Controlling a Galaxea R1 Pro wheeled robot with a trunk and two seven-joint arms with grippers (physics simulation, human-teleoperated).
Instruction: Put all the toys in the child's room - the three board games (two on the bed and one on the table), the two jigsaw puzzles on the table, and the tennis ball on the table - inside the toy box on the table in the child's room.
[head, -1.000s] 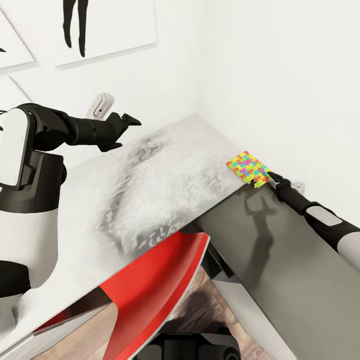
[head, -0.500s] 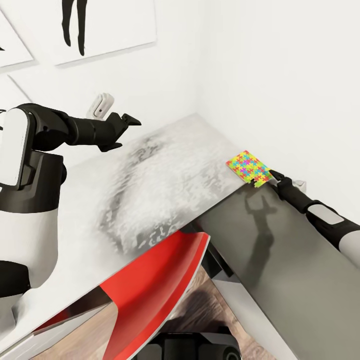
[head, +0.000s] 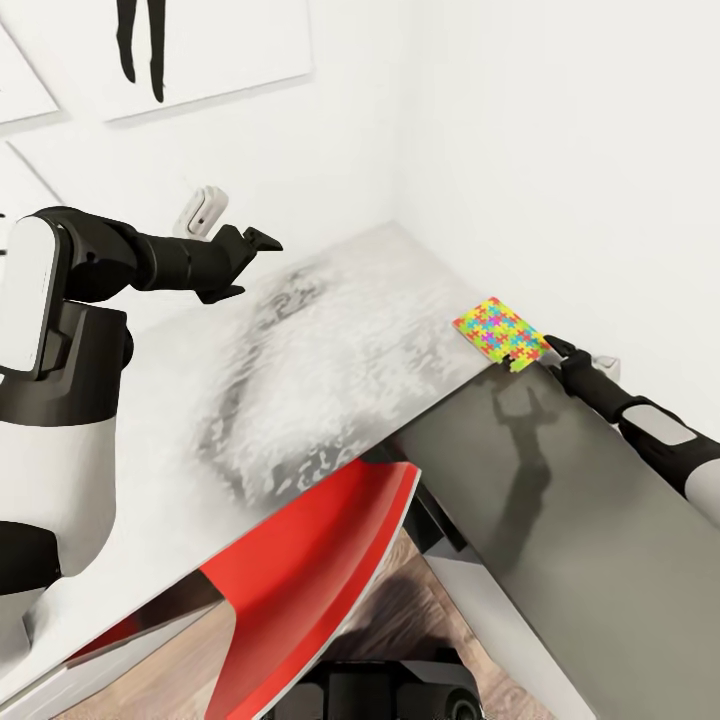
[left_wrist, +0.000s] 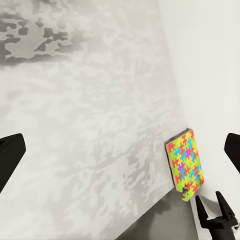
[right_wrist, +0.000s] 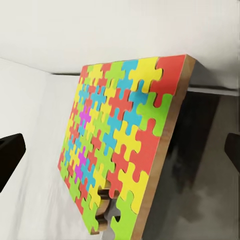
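One jigsaw puzzle (head: 499, 333) lies flat on the pale counter (head: 300, 380), over at about 3 o'clock in the head view, close against the white wall and right at the edge where the pale top meets a lower, darker grey surface (head: 570, 520). It is not yet picked up. The toy box, the board games, the tennis ball and the second puzzle are out of frame, so how much is already packed cannot be judged; by what shows here, at least this puzzle remains to be carried to the box.

The right hand (head: 556, 350) reaches in from 4 o'clock, its tips just beside the near corner of the puzzle. From the left wrist view the right hand (left_wrist: 214, 210) has its two fingers parted in a narrow V, holding nothing, a little apart from the puzzle (left_wrist: 185, 163). In the right wrist view the puzzle (right_wrist: 122, 145) fills the space ahead between the spread fingers, its coloured face toward the camera and its wooden edge showing along the right side.

The left hand (head: 258, 255) hangs above the counter at about 10 o'clock, well apart from the puzzle, fingers spread wide and empty.

The step in hand looks to be the approach to grasp; pinching a thin flat square off the surface may need its overhanging edge.
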